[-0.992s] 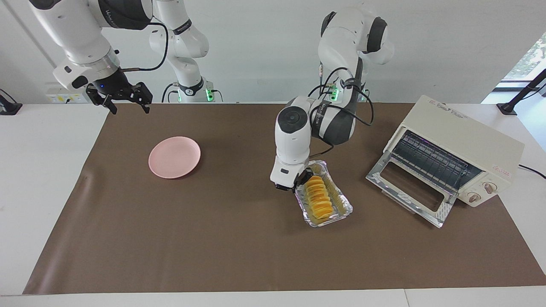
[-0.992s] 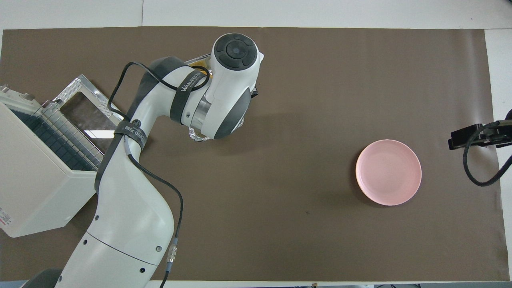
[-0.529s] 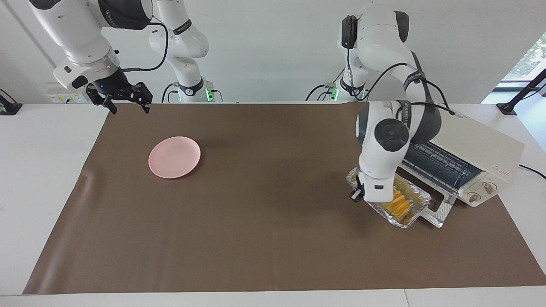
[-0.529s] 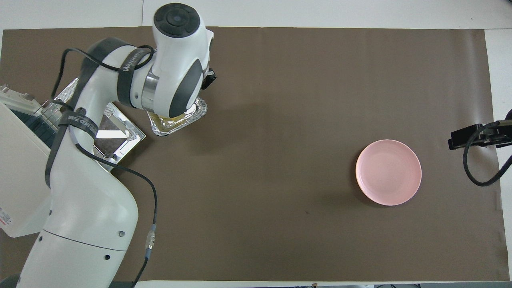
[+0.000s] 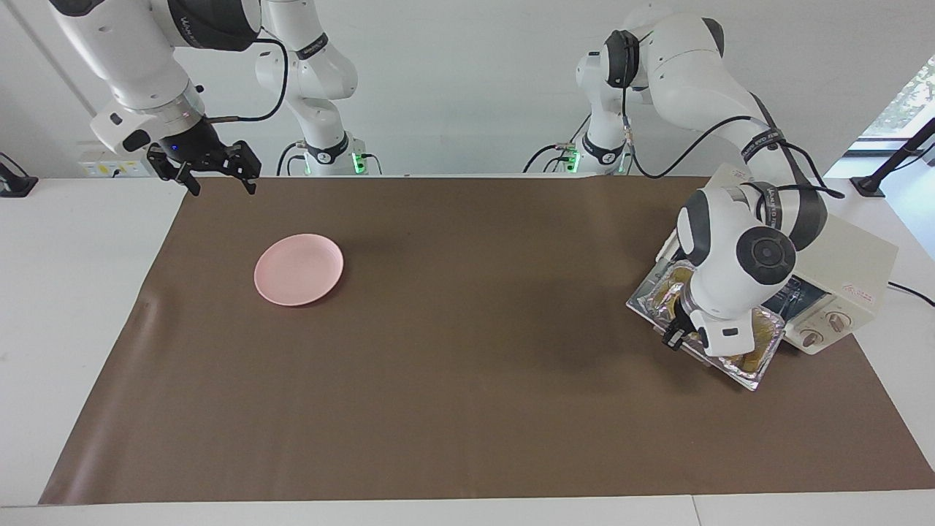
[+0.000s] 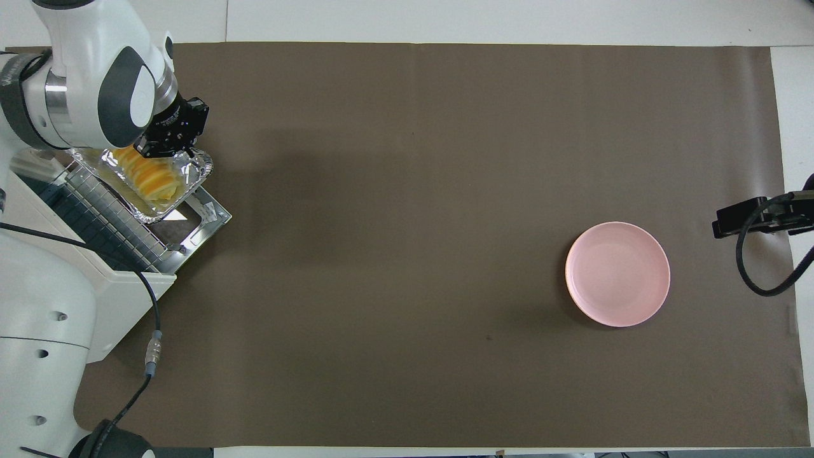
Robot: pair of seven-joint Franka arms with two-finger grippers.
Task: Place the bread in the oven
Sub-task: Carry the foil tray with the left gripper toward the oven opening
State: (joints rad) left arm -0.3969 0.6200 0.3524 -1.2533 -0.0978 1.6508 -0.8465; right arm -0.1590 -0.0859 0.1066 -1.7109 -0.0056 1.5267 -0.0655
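Note:
The bread [image 6: 151, 179] lies in a silver foil tray [image 6: 194, 166]. My left gripper [image 6: 169, 137] is shut on the tray's rim and holds it over the oven's open drop-down door [image 6: 206, 219], right at the wire rack. The cream-white oven [image 5: 851, 252] stands at the left arm's end of the table and also shows in the overhead view [image 6: 70, 286]. In the facing view the left gripper [image 5: 683, 334] and wrist hide most of the tray [image 5: 654, 301] and the bread. My right gripper [image 5: 220, 181] is open, empty and waits in the air over the right arm's end of the table.
A pink round plate [image 5: 299, 269] sits on the brown mat toward the right arm's end and also shows in the overhead view [image 6: 617, 274]. The oven's two knobs [image 5: 824, 329] face away from the robots. A black cable [image 5: 913, 292] leaves the oven.
My left arm has lifted the foil tray with the bread off the middle of the mat and carried it over the oven's open door. The right arm has not moved.

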